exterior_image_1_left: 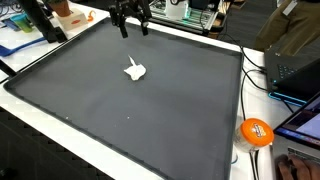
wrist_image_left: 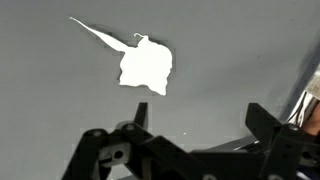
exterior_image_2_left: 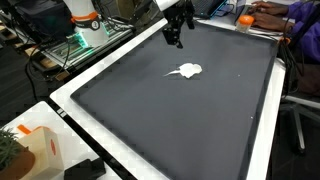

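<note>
In an exterior view, a blue utensil lies at the far left beyond the edge of the worktop (exterior_image_2_left: pixel 105 62), most of which is covered by a large dark mat (exterior_image_1_left: pixel 180 110). Further along, near the far edge of the mat, the black hand (exterior_image_1_left: pixel 135 31) hangs over the surface with its fingers spread wide and nothing between them. It touches neither the mat nor anything on it. A little in front of the hand, about the middle of the mat's far half, lies a white scrap (exterior_image_1_left: pixel 136 70), flat on the dark surface and apart from the fingers. At the far right, off the mat, a clear jar with an orange lid (exterior_image_1_left: pixel 256 132) sits on the worktop's rim among cables. In an exterior view from the opposite end, a white box (exterior_image_2_left: pixel 40 150) stands at the lower left, the hand (exterior_image_2_left: pixel 175 38) is at the top centre, the scrap (exterior_image_2_left: pixel 187 70) lies just below it, and a person in purple (exterior_image_2_left: pixel 302 40) sits at the right. In the wrist view the scrap (wrist_image_left: pixel 147 66) shows as a ragged patch with a thin pointed tail running up to the left, and the hand (wrist_image_left: pixel 197 118) stands open below and to its right, clear of it.
</note>
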Controlling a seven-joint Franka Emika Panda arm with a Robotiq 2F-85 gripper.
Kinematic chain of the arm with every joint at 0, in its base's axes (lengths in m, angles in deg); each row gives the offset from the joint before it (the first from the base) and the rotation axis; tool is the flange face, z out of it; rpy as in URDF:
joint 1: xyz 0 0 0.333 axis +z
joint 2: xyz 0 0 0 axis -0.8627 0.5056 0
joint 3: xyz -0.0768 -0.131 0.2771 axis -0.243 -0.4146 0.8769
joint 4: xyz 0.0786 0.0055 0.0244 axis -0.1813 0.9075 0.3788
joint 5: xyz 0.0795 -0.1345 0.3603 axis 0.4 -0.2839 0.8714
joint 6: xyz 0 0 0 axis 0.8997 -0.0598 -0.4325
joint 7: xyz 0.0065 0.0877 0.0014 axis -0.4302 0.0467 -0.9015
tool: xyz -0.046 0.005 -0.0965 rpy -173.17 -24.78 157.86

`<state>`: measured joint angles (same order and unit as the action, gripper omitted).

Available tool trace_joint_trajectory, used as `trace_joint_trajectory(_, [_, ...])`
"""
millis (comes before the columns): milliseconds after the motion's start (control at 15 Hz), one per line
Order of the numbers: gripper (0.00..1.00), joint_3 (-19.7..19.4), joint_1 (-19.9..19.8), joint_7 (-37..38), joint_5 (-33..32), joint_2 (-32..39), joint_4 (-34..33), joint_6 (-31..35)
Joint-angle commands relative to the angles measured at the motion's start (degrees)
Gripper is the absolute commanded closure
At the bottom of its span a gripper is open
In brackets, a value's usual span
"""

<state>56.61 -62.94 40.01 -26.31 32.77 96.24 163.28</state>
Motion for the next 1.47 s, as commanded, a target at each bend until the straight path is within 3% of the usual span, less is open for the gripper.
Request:
trace_joint_trajectory(0, [0.0,-0.21,0.51,-8.65,8.99,-1.49,2.26,-0.6])
trace_joint_trajectory(67, [0.0,-0.88,1.02,-4.71,5.0,-0.17,0.53,-0.06])
trace_joint_trajectory(400, [0.0,-0.66,1.23,-7.0,7.84,-0.17,0.6,0.78])
trace_joint_trajectory(667, [0.0,-0.59,1.96,-3.98,7.29,-1.84,4.15,4.86])
trace_joint_trajectory(1067, [0.0,3.36,2.9,-8.24,16.8,-0.95,6.74,19.47])
trace_joint_trajectory(1400, [0.0,6.84,3.86,-14.93,27.1,0.22,5.47,26.72])
